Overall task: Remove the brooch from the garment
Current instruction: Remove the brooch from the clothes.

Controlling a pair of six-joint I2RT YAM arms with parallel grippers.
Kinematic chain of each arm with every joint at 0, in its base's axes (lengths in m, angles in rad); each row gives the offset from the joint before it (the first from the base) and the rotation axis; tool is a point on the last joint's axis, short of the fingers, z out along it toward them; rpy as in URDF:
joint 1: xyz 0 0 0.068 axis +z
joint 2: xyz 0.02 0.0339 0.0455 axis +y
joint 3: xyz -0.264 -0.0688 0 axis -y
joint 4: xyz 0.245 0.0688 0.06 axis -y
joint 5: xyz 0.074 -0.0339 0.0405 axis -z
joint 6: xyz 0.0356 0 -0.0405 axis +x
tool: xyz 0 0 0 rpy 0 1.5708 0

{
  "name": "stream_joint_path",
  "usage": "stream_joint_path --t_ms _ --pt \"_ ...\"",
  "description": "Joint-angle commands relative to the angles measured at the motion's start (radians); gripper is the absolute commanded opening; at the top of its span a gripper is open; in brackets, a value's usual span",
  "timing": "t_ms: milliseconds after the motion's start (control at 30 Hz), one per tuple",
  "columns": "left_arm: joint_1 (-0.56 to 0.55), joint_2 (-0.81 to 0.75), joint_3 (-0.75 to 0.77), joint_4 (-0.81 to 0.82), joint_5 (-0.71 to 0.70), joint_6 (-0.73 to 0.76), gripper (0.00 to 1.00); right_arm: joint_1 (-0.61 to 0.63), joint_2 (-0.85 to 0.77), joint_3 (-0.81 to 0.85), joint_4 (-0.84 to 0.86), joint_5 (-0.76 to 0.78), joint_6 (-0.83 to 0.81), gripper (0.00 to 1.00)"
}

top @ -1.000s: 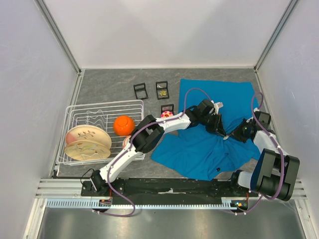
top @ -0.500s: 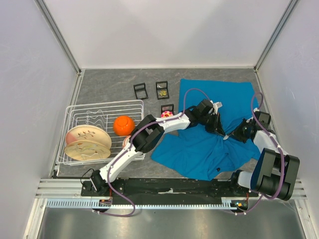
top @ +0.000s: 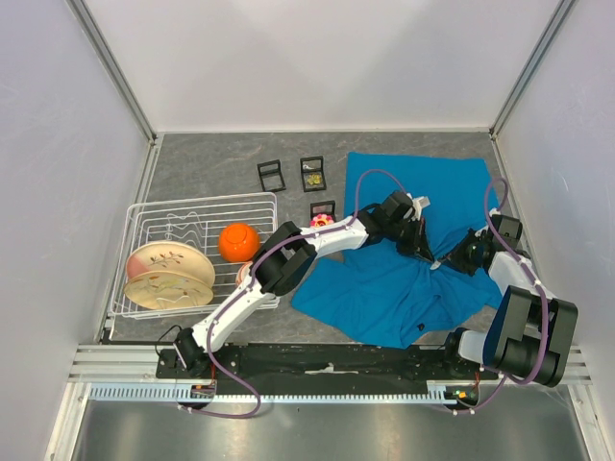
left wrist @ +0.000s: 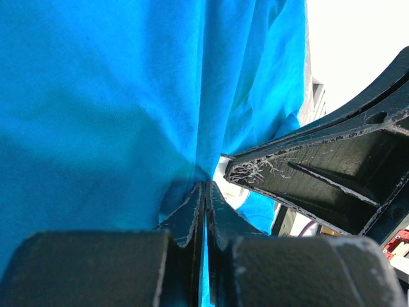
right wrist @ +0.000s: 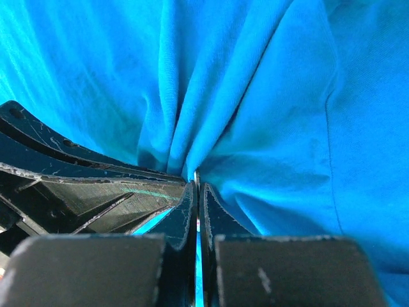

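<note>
Whatever sits in the three little black stands (top: 270,174) at the back of the surface (top: 211,158) is too small to read, and nothing else shows legible print.

The left arm stretches from its base at the near left corner diagonally across the surface. Its elbow is beside the wire rack (top: 144,216), and its wrist tips down onto the middle of the teal T-shirt (top: 384,298). The right arm rises from the near right corner along the shirt's right edge, then folds back toward the left. That puts the two hands almost tip to tip over a bunched-up ridge of cloth.

The left hand (left wrist: 204,188) has its fingers squeezed together with a thin sliver of blue fabric caught between them. The right hand (right wrist: 195,182) looks much the same, pinched tight on the small white brooch, with creases fanning out from its tips.

The T-shirt lies spread on the right half of the surface, rumpled where the hands meet.

In the rack on the left there's a stack of plates (top: 168,274) and an orange bowl (top: 238,241).
</note>
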Motion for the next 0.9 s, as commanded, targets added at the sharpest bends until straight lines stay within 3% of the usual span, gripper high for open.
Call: stream_joint_path --t_ms 0,300,600,867 --pt "-0.044 -0.008 0.03 -0.036 0.014 0.059 0.06 0.005 0.016 0.013 0.006 -0.047 0.034 0.0" --pt "-0.049 -0.083 -0.108 0.061 -0.015 0.11 0.21 0.005 0.05 0.01 0.008 -0.064 0.057 0.0" --pt "-0.05 -0.095 -0.151 0.082 -0.011 0.108 0.02 -0.01 0.05 0.006 0.005 -0.055 0.052 0.0" --pt "-0.056 -0.086 -0.145 0.048 -0.012 0.152 0.02 -0.015 0.057 0.018 -0.008 -0.06 0.065 0.0"
